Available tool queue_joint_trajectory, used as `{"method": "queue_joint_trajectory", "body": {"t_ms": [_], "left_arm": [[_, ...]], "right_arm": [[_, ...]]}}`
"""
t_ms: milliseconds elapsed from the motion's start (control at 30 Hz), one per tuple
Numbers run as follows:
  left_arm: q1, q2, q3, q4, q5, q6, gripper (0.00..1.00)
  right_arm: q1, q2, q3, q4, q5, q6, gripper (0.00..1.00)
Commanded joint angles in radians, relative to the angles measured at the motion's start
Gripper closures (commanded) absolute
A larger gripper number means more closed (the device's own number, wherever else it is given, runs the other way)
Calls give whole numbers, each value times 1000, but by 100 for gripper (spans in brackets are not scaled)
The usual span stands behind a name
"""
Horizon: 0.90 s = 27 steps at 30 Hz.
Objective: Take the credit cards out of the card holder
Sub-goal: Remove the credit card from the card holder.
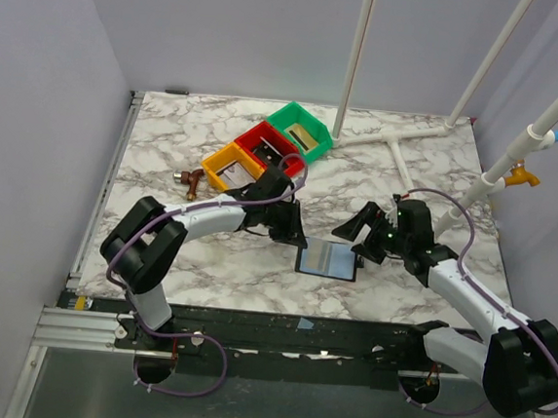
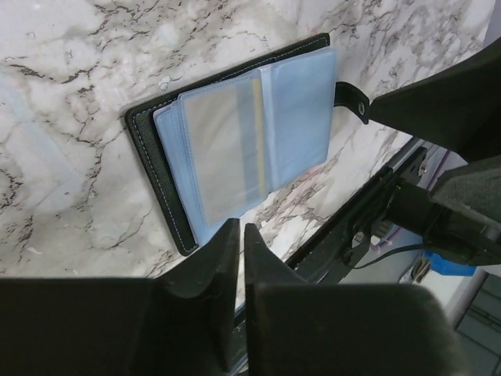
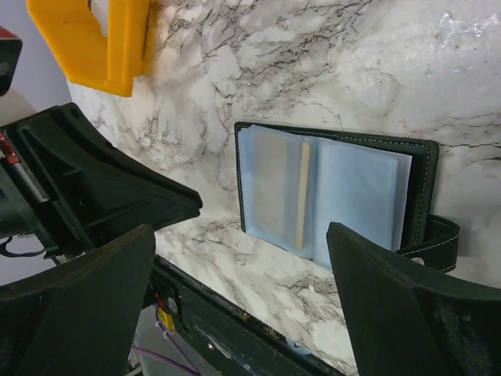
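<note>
**Between two grippers, an open wallet on marble**

At the near middle of the table, the left gripper has its two matte black fingers pressed together, with only a hairline between them and nothing pinched. Its tips sit by one edge of the card holder. The right gripper has its broad wedge-shaped fingers spread wide and holds nothing.

The card holder lies flat and open between the two. It is black with pale stitching along the rim. Its glossy, bluish see-through sleeves are fanned upward, and a thin strip of the tan-gold card shows inside one. A short strap with a metal snap juts from one side.

Farther back, the yellow bin, red bin and green bin stand in a slanted row on the grey-veined white table.
</note>
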Motion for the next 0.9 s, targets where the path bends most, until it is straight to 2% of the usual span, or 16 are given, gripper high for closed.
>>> {"method": "queue_joint_trajectory", "body": {"t_ms": [0, 500, 700, 867], "left_arm": [[-11, 44, 32, 33, 38, 2, 99], [-39, 168, 103, -3, -19, 21, 100], [-52, 194, 112, -23, -45, 32, 100], [-62, 219, 131, -28, -53, 27, 100]], "right_arm": [[25, 14, -4, -9, 49, -1, 7], [58, 13, 0, -44, 114, -7, 9], [71, 21, -12, -29, 111, -1, 12], [74, 31, -13, -20, 110, 7, 19]]}}
